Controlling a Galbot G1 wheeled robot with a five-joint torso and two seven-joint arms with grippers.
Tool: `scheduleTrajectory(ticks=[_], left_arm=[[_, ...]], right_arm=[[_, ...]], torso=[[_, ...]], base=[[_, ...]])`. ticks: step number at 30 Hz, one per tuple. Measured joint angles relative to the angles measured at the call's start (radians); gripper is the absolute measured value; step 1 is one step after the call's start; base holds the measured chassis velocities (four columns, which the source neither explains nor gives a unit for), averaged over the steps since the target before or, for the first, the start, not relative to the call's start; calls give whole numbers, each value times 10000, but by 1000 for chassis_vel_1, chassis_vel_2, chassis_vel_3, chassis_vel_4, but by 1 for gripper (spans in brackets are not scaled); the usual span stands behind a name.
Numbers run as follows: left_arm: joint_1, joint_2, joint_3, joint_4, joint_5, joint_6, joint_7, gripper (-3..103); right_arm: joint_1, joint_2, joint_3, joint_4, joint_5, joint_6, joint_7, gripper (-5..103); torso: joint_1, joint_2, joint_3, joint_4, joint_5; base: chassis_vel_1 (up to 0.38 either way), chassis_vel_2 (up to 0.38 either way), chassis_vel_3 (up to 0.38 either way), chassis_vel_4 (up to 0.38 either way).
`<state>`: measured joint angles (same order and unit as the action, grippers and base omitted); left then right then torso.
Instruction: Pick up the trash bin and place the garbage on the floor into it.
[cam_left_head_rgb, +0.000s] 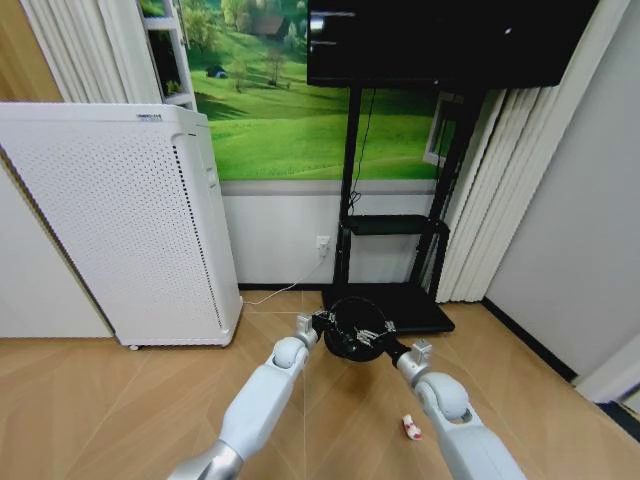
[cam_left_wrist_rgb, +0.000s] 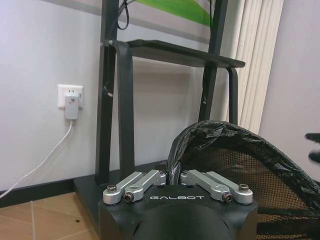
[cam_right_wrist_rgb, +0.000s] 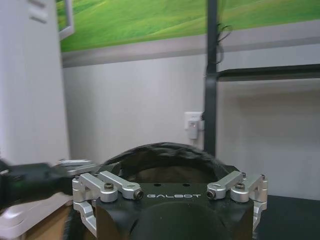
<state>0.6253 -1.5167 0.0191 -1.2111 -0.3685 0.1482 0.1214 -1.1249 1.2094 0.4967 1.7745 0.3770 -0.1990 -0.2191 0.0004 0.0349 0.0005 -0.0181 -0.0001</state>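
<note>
Both arms are reaching forward from the robot and meeting at the trash bin (cam_left_head_rgb: 352, 333), which is sitting in front of the black stand (cam_left_head_rgb: 392, 300) near the wall, to the right of the white appliance (cam_left_head_rgb: 120, 220). The left gripper (cam_left_head_rgb: 322, 322) is pinching the near-left part of the rim; in the left wrist view its fingers (cam_left_wrist_rgb: 172, 176) are drawn together on the crinkled black bag lining (cam_left_wrist_rgb: 220, 137) folded over the mesh wall, so it is gripping the bin at its edge. The right gripper (cam_left_head_rgb: 385, 333) is lying against the opposite, right side of the rim; in the right wrist view its linkages (cam_right_wrist_rgb: 170, 192) are spread wide across the bin's dark round top (cam_right_wrist_rgb: 165, 155), which suggests open fingers that have just let go of the rim. Only the left gripper is holding the bin, at one rim point. The bin's long axis is running vertically, with the mouth facing upward toward the head camera and the base pointing at the floor (cam_left_head_rgb: 120, 400); whether the base is resting on the floor or is slightly raised cannot be told. One red-and-white piece of garbage (cam_left_head_rgb: 410, 428) is lying on the floor beside the right forearm, well apart from the bin and nearer the robot.
</note>
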Motion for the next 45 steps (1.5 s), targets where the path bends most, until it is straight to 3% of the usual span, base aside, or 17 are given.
scheduleTrajectory(ticks=[5, 8, 10, 15, 18, 30, 45], left_arm=[[321, 311, -316, -465, -39, 55, -31, 7], [857, 688, -845, -1010, 80, 109, -32, 7], [1628, 1072, -1539, -1809, 275, 187, -35, 7], [2472, 1103, -2493, -2433, 514, 213, -38, 7], [3051, 1168, -3041, -3102, 394, 306, -61, 7], [3517, 1749, -3388, -3737, 140, 384, -78, 7], [3563, 1692, -3364, -3715, 132, 396, -19, 7]], right_arm=[[-279, 79, 545, 231, 255, -1, 662, 100], [-693, 177, 909, 399, 246, -118, 1264, 100], [-977, 319, 1059, 440, 256, -382, 1769, 100], [-1255, 400, 1135, 425, 9, -658, 1942, 100], [-1270, 385, 1077, 452, 221, -1286, 2004, 100], [-929, 594, 652, 180, -18, -1469, 1739, 100], [-939, 550, 716, -120, -187, -1397, 1688, 100]], torso=[[0, 1, 0, 0, -1], [0, 1, 0, -4, -1], [0, 1, -1, 5, 0], [0, 1, 0, 6, -1], [0, 1, -1, -2, -2], [-1, 1, 0, 0, 2], [-1, 1, 0, 1, 1]], base=[[0, 0, 0, 0], [0, 0, 0, 0], [0, 0, 0, 0], [0, 0, 0, 0], [0, 0, 0, 0], [-34, -36, 39, 35], [-103, -111, 106, 98]])
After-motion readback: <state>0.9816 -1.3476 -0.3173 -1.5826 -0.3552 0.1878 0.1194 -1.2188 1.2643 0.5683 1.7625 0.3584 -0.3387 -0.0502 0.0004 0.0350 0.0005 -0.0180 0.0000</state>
